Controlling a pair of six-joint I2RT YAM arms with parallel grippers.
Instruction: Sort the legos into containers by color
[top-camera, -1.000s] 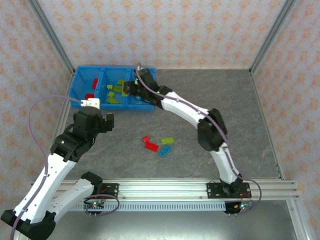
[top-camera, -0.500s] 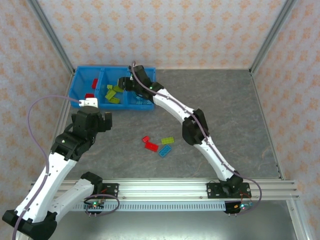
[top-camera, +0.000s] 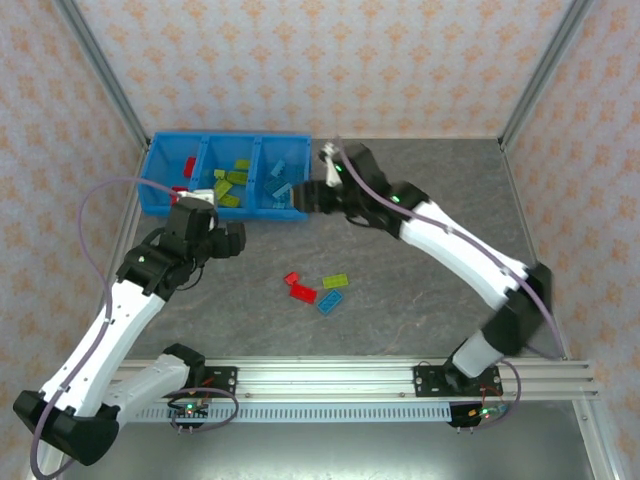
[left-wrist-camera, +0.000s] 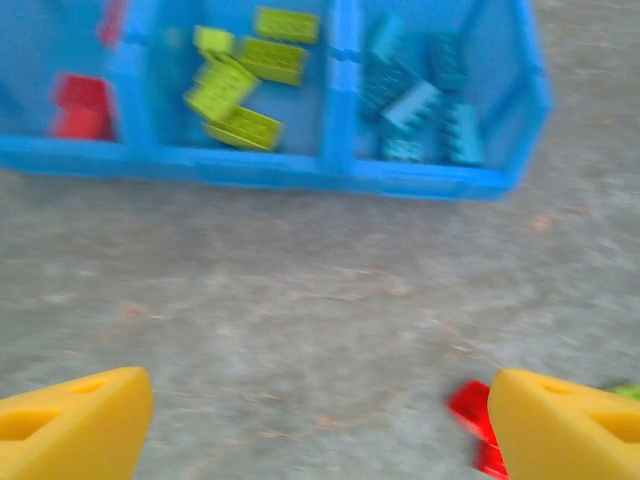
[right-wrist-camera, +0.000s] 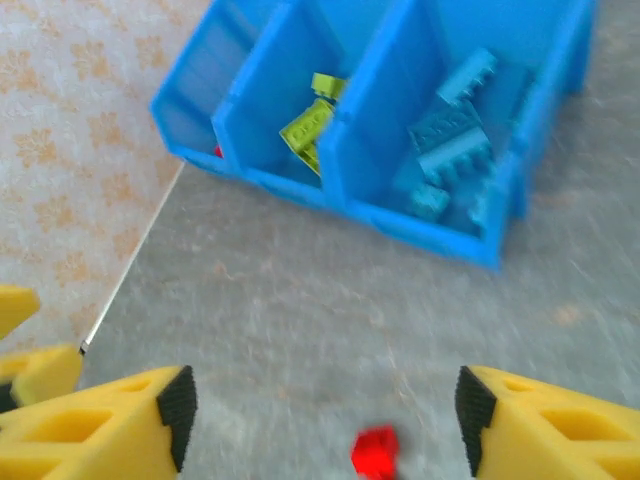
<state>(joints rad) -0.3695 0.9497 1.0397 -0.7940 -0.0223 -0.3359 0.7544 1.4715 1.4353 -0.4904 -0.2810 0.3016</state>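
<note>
The blue tray (top-camera: 155, 170) stands at the back left. Its left compartment holds red legos (top-camera: 188, 166), the middle one lime legos (top-camera: 232, 180), the right one light blue legos (top-camera: 281, 180). Two red bricks (top-camera: 297, 287), a lime brick (top-camera: 335, 282) and a light blue brick (top-camera: 330, 302) lie loose mid-table. My left gripper (top-camera: 235, 243) hovers open in front of the tray, left of the loose bricks; its wrist view has a red brick (left-wrist-camera: 472, 415) by the right finger (left-wrist-camera: 565, 425). My right gripper (top-camera: 306, 196) is open and empty beside the tray's right end, with a red brick (right-wrist-camera: 376, 452) on the floor below it.
Grey stone-patterned table (top-camera: 406, 258) with free room to the right. Metal frame posts (top-camera: 100, 75) and papered walls enclose the back and sides. A rail (top-camera: 330, 378) runs along the near edge. Yellow parts (right-wrist-camera: 30, 360) show at the right wrist view's left edge.
My right arm has pulled back from over the tray to just past its right end, and now stands open. My left arm has moved slightly to the right.
</note>
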